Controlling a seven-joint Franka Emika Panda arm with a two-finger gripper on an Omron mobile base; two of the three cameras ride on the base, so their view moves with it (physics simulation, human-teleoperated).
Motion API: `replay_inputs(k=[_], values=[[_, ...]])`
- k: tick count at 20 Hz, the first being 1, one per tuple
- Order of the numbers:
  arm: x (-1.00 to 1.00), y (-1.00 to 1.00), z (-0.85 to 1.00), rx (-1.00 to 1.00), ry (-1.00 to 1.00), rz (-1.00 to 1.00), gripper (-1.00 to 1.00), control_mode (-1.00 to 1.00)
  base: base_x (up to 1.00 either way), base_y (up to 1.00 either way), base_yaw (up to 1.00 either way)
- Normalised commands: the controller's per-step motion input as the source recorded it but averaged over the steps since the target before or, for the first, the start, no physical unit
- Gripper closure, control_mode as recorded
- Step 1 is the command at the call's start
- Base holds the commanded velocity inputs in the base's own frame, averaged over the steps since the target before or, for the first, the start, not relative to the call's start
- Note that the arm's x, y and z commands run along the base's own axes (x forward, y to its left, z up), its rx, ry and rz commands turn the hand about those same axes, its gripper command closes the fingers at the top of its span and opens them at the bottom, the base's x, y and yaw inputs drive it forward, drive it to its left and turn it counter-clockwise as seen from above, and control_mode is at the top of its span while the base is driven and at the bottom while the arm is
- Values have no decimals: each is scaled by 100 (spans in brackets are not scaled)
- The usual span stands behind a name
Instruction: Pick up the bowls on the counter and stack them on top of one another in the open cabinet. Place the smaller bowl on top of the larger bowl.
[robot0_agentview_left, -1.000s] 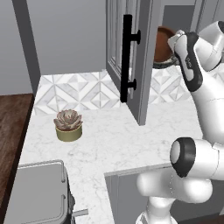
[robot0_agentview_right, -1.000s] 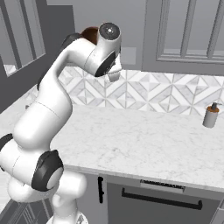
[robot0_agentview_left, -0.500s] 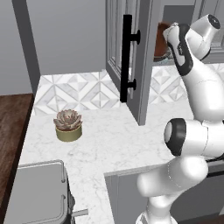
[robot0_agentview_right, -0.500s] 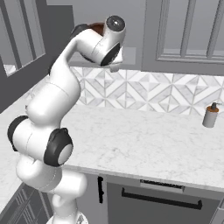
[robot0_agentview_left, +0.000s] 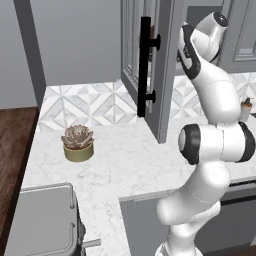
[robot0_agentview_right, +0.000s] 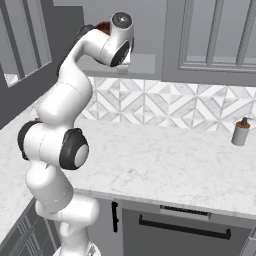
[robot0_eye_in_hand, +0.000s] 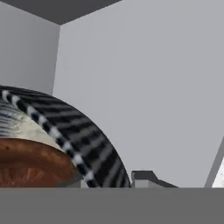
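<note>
The arm is raised high and reaches into the open wall cabinet (robot0_agentview_left: 165, 65), whose panelled door with its long black bar handle (robot0_agentview_left: 145, 67) stands swung out over the desk (robot0_agentview_left: 130, 165). The pincer itself is hidden behind the door and the arm's wrist in both base views, and in the hand view both finger tips are seen at the bottom edge. How far the pincer is open cannot be told, and a bowl's wall is seen between its tips.

In the hand view, two bowls are seen nested against the cabinet's plain grey inner walls: the reddish-brown bowl (robot0_eye_in_hand: 30, 164) sits inside the grey bowl (robot0_eye_in_hand: 94, 151), whose dark, striped outside rises around it.

In the right base view, a sliver of reddish-brown is visible just behind the wrist. In the left base view, a succulent pot (robot0_agentview_left: 77, 144) stands on the desk to the left. In the right base view, a soap bottle (robot0_agentview_right: 241, 132) stands far right by the tiled wall.
</note>
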Motion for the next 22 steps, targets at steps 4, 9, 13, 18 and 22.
replay_inputs(k=[4, 9, 13, 18, 22], values=[[-4, -1, 0, 0, -9, -1, -100, -100, 0, 0, 0], [-48, -4, 3, 0, -19, -1, -100, -100, 0, 0, 0], [-97, -18, 1, 3, -24, 0, -100, -100, 0, 0, 0], [-100, -36, -24, 5, -30, 0, -100, -100, 0, 0, 0], [-100, -50, -92, 0, -20, 0, -100, -100, 0, 0, 0]])
